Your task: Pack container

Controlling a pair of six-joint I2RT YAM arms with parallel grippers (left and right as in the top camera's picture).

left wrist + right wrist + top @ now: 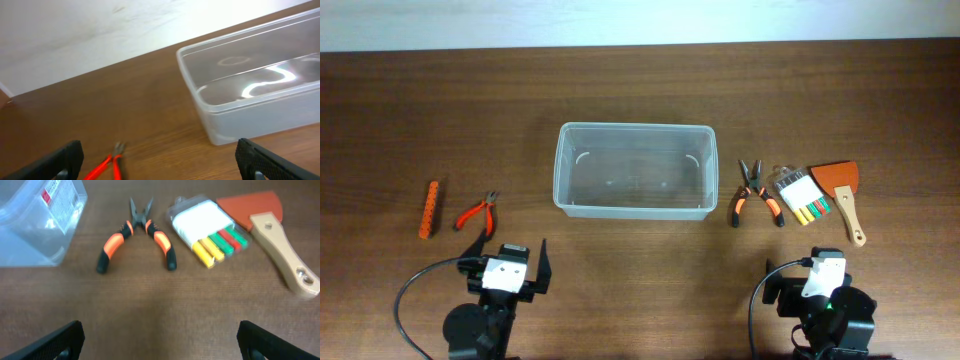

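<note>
The clear plastic container (pixel 633 170) stands empty at the table's middle; it also shows in the left wrist view (pixel 255 85) and the right wrist view (pixel 35 220). Small red pliers (pixel 478 211) and an orange strip (pixel 429 208) lie to its left. Orange-and-black pliers (pixel 756 193), a clear case with coloured pieces (pixel 802 196) and an orange scraper with a wooden handle (pixel 842 195) lie to its right. My left gripper (pixel 507 268) is open and empty near the front edge, in front of the red pliers (pixel 107 165). My right gripper (pixel 817 283) is open and empty, in front of the orange-and-black pliers (pixel 137 235).
A white wall runs along the table's far edge (pixel 640 22). The case (pixel 207 230) and the scraper (pixel 270 235) show in the right wrist view, ahead and to the right of the fingers.
</note>
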